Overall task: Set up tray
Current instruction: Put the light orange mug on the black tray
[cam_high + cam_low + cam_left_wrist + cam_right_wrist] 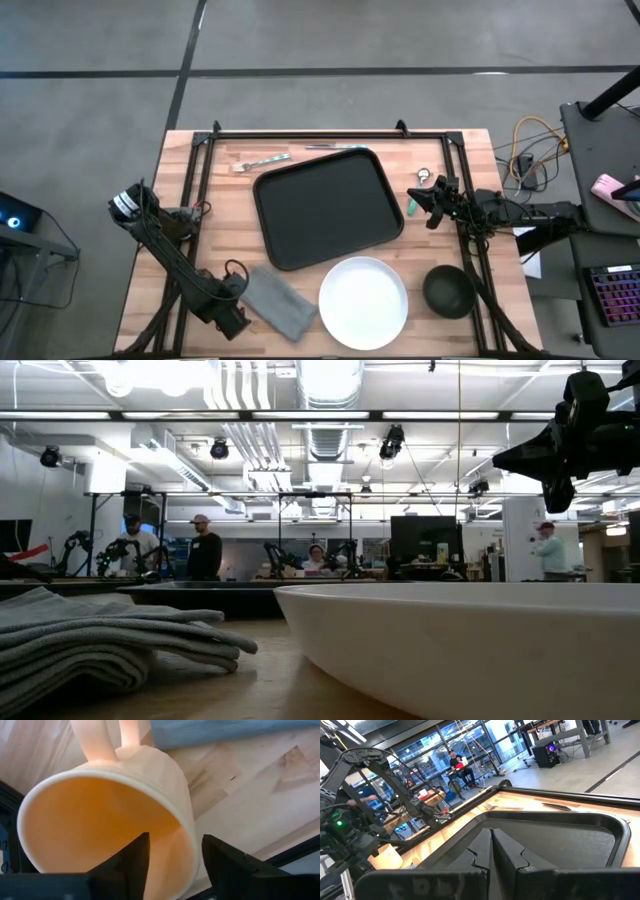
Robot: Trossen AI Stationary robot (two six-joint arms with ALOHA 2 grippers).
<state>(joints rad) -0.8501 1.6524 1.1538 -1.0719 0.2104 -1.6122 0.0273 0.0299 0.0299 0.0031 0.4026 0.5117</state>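
One black tray point(328, 207), one white plate point(363, 302), one dark bowl point(448, 291), one grey folded cloth point(279, 302), one fork point(262, 161), one pale cup point(110, 815)

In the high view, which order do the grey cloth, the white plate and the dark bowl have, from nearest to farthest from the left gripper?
From the left gripper, at the table's front-left:
1. Grey cloth, right beside it.
2. White plate, front centre.
3. Dark bowl, front right.

Tray point(327, 207) mid-table — plate point(363, 302) beside
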